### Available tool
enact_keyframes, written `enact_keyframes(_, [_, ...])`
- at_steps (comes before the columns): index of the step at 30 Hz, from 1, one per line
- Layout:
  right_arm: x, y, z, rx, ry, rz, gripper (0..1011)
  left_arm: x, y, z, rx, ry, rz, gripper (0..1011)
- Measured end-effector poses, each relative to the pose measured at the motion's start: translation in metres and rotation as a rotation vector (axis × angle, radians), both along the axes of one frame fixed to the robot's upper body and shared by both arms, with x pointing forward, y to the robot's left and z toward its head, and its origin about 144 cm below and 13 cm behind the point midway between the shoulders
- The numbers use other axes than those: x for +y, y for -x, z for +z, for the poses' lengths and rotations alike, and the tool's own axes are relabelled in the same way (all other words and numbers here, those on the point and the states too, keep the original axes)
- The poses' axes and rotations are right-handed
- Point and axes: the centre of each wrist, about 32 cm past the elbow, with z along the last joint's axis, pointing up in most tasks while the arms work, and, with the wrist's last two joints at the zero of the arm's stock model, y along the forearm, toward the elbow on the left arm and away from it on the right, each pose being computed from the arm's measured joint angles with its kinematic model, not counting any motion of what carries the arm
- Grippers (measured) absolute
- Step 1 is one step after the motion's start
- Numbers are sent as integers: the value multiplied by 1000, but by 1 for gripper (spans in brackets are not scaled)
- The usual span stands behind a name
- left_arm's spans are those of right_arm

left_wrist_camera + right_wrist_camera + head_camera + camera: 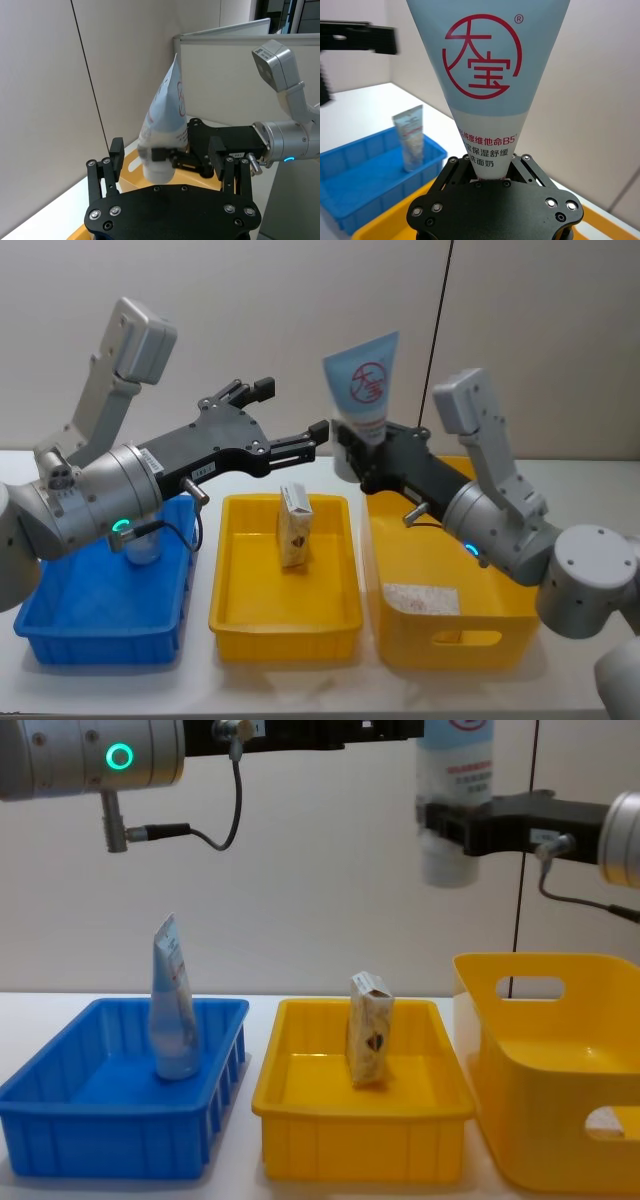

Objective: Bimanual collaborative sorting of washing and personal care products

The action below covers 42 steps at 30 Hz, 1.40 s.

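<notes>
My right gripper [362, 447] is shut on the cap end of a pale blue and white squeeze tube [363, 380] with red print, holding it upright high above the trays. The left gripper [293, 410] is open at the same height, its fingertips close beside the tube's lower end [162, 150] without touching it. A second tube [172, 1010] stands upright in the blue tray [100, 1130]. A small beige carton [295, 525] stands in the shallow yellow tray [285, 625]. In the right wrist view the held tube [487, 75] rises from the right gripper [490, 167].
A deep yellow bin [440, 640] with handle slots stands at the right, with a white flat item [420, 598] on its floor. The three containers sit side by side near the table's front edge. A dark vertical line [437, 330] runs down the wall behind.
</notes>
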Motion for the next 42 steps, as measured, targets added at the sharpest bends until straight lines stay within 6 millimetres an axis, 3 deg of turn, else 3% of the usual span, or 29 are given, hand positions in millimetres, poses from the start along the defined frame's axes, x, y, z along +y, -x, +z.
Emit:
enact_keyframes(22, [-28, 30, -14, 55, -55, -339, 188, 0, 0, 0, 0, 0, 0, 1001])
enact_keyframes(42, [-57, 53, -32, 140, -70, -603, 850, 0, 0, 0, 0, 0, 0, 1001])
